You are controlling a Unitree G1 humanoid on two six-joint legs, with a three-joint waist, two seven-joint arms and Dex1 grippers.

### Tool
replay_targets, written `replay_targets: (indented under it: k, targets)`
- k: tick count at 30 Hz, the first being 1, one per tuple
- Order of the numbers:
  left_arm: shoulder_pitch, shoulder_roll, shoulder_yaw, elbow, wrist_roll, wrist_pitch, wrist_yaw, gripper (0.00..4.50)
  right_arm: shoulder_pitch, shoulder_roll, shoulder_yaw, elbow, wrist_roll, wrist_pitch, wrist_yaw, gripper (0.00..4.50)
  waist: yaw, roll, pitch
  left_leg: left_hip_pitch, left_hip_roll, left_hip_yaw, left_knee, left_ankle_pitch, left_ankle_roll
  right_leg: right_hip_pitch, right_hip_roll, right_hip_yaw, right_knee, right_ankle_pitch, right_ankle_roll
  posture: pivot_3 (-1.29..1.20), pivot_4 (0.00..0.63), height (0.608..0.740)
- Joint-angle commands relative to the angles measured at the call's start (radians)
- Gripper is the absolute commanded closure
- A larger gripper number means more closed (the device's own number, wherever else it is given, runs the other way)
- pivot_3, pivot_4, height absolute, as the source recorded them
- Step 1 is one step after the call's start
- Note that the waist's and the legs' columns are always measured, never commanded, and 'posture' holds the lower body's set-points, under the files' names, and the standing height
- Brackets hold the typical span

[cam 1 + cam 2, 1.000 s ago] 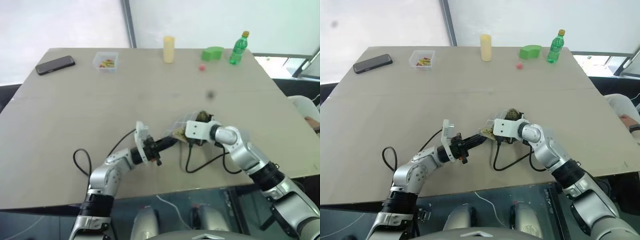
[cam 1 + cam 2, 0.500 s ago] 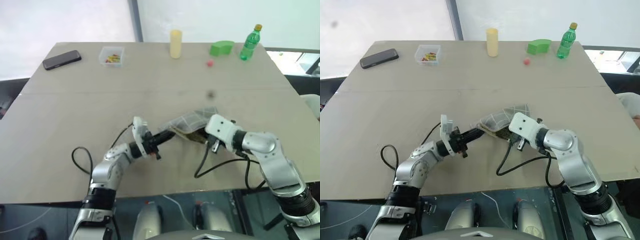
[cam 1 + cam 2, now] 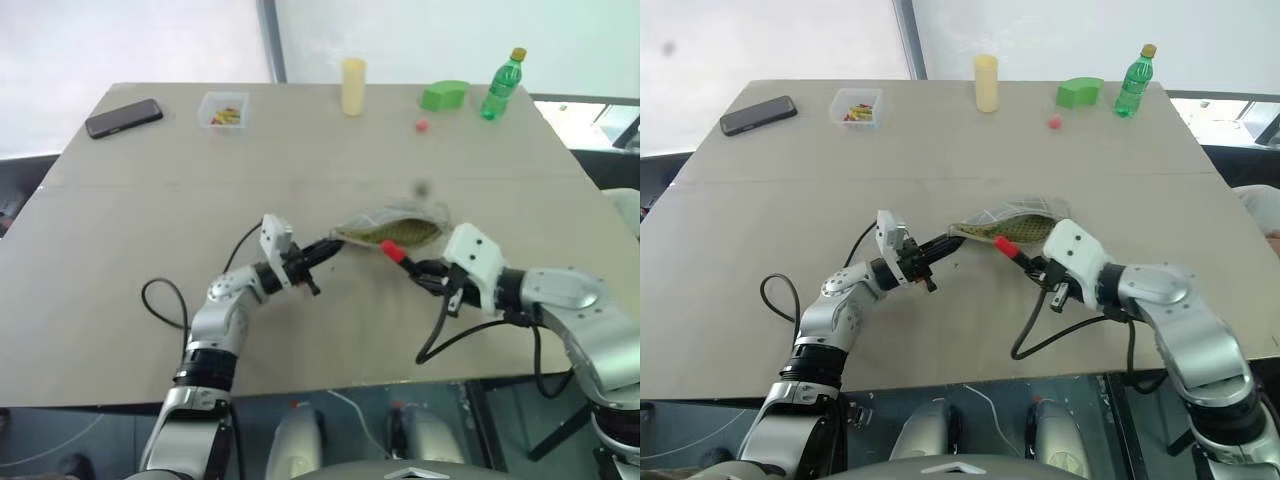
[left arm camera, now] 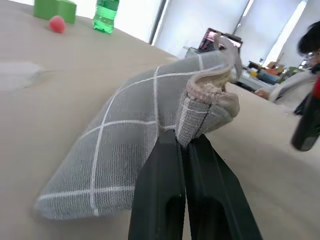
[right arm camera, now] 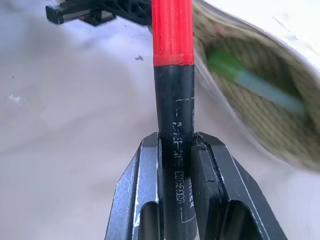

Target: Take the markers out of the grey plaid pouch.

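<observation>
The grey plaid pouch point(image 3: 392, 228) lies mid-table, its mouth gaping toward my right arm. My left gripper point(image 3: 325, 248) is shut on the pouch's left end, its fingers pinching the fabric rim point(image 4: 200, 117). Just right of the pouch, my right gripper point(image 3: 425, 272) is shut on the red marker point(image 5: 172, 75), gripping its dark body; the red cap point(image 3: 393, 252) points at the pouch and sits outside the mouth. The green marker point(image 5: 255, 82) lies inside the open pouch point(image 5: 260, 120).
Along the table's far edge stand a black phone point(image 3: 123, 117), a small clear box point(image 3: 223, 111), a yellow cylinder point(image 3: 352, 86), a green block point(image 3: 444, 95), a red ball point(image 3: 421, 125) and a green bottle point(image 3: 502, 85). Black cables loop beside both forearms.
My right gripper has drawn back to the right from the pouch with the red marker in it. The left gripper has pushed forward a little, still holding the pouch's end.
</observation>
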Motion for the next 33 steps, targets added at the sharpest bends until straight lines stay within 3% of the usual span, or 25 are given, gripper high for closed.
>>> replay_targets:
  k: [1,6,10,14,21,22,24,28,29,33]
  targets:
    - [0.021,0.019,0.020,-0.050,0.032,-0.048,0.031,4.50,-0.046,0.038,-0.120,0.027,0.031,0.034,-0.093,4.21,-0.001,0.000,0.000,0.000,0.000,0.000,0.000,0.000,0.000,0.000,0.000,0.000,0.000,0.000,0.000,0.00,0.150,0.740]
    - [0.090,0.059,0.049,-0.100,0.055,-0.105,0.055,4.50,-0.117,0.024,-0.170,0.260,-0.035,0.042,-0.258,4.21,0.000,0.000,0.000,0.000,0.000,0.001,0.001,0.000,0.000,0.000,0.000,0.000,0.001,0.000,0.000,0.00,0.150,0.740]
    - [0.159,0.073,0.052,-0.180,0.050,-0.101,0.073,4.50,-0.176,0.021,-0.196,0.391,-0.005,0.083,-0.285,4.21,-0.002,0.001,0.001,0.000,0.000,0.001,0.000,0.000,0.000,0.000,0.000,0.001,0.001,0.000,0.000,0.00,0.150,0.740]
    - [0.170,0.073,0.049,-0.219,0.050,-0.099,0.097,4.50,-0.255,0.066,-0.248,0.617,0.037,0.240,-0.330,4.21,0.002,0.001,0.000,0.000,0.000,0.001,0.000,0.000,0.000,0.000,0.000,0.001,0.001,0.000,0.000,0.00,0.150,0.740]
    - [0.192,0.073,0.039,-0.229,0.044,-0.117,0.071,4.50,-0.298,0.041,-0.159,0.805,0.051,0.216,-0.322,4.21,0.000,0.001,0.000,0.000,0.000,0.001,0.000,0.000,0.000,0.000,0.000,0.001,0.001,0.000,0.000,0.00,0.150,0.740]
    - [0.201,0.072,0.037,-0.245,0.032,-0.106,0.065,4.50,-0.303,0.040,-0.151,0.817,0.050,0.210,-0.323,3.20,0.000,0.000,0.000,0.000,0.000,0.001,0.000,0.000,0.000,0.000,0.000,0.001,0.001,0.000,0.000,0.00,0.150,0.740]
    - [0.212,0.074,0.033,-0.278,-0.001,-0.068,0.047,4.50,-0.319,0.037,-0.138,0.824,0.051,0.203,-0.325,2.42,-0.002,0.001,0.000,0.000,0.000,0.001,0.000,0.000,0.000,0.000,0.000,0.001,0.000,0.000,0.000,0.00,0.150,0.740]
    - [0.217,0.080,0.035,-0.308,-0.068,-0.004,0.000,4.50,-0.301,0.012,-0.118,0.780,0.049,0.155,-0.324,0.37,0.000,0.000,0.000,0.001,0.000,0.002,0.001,0.000,0.000,0.000,0.000,0.001,0.002,0.000,0.000,0.00,0.150,0.740]
    - [0.212,0.079,0.049,-0.324,-0.113,0.041,-0.002,4.50,-0.286,0.001,-0.121,0.735,0.047,0.137,-0.330,0.04,0.001,0.000,0.000,0.001,0.000,0.001,0.002,0.000,0.000,0.000,-0.001,0.001,0.002,0.000,0.000,0.00,0.150,0.740]
    - [0.178,0.098,0.113,-0.410,-0.387,0.314,-0.003,4.50,-0.243,-0.008,-0.272,0.475,0.170,0.167,-0.298,0.04,-0.001,0.002,0.002,-0.001,0.000,0.000,0.001,0.000,0.000,-0.001,0.000,0.002,0.001,0.000,0.001,0.00,0.150,0.740]
